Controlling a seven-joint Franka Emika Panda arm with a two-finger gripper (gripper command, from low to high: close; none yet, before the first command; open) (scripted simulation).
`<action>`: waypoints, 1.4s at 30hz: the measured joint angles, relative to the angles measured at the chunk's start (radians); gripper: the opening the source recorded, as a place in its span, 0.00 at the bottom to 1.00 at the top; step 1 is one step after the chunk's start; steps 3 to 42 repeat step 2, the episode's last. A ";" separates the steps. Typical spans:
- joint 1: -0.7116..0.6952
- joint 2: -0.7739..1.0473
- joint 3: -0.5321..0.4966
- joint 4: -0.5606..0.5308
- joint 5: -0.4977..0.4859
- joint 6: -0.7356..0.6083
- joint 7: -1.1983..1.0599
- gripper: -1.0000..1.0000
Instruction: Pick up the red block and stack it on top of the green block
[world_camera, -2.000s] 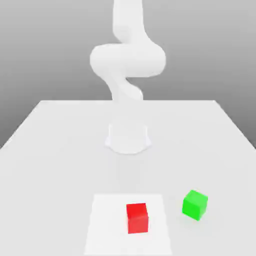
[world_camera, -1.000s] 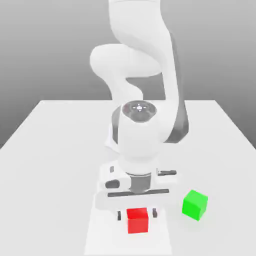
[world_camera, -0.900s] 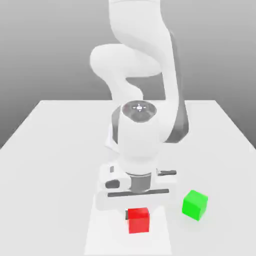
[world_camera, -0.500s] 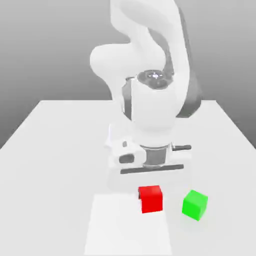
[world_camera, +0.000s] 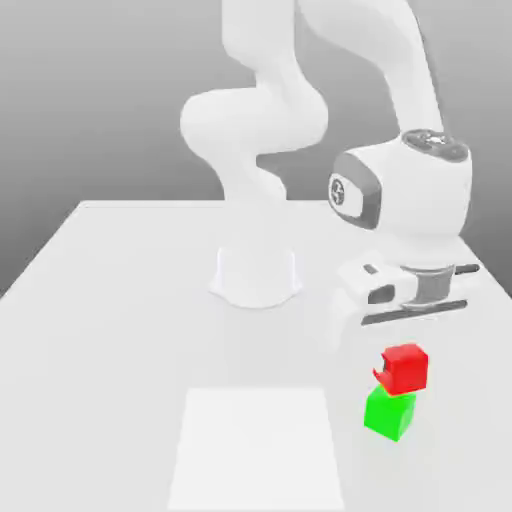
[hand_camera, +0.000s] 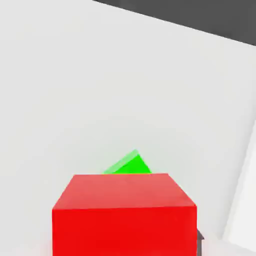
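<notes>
The red block (world_camera: 406, 366) hangs directly over the green block (world_camera: 389, 414) at the exterior view's lower right, its underside at the green top; I cannot tell whether they touch. It sits shifted a little toward the exterior view's right. My gripper (world_camera: 402, 369) comes down from the white hand above and is shut on the red block. In the hand view the red block (hand_camera: 124, 215) is close up, and a corner of the green block (hand_camera: 129, 165) peeks out from behind it.
A paler square patch (world_camera: 258, 450) marks the white table (world_camera: 110, 300) toward the exterior view's left of the blocks. The arm's round base (world_camera: 257, 276) stands at mid-table behind.
The arm has swung toward the exterior view's right, carrying the red block from the pale patch to a spot over the green block. The green block has not moved.
</notes>
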 joint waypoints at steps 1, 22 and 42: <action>0.000 0.000 0.000 0.000 0.000 0.000 0.000 1.00; 0.000 0.000 0.000 0.000 0.000 0.000 0.000 1.00; 0.000 0.000 0.000 0.000 0.000 0.000 0.000 1.00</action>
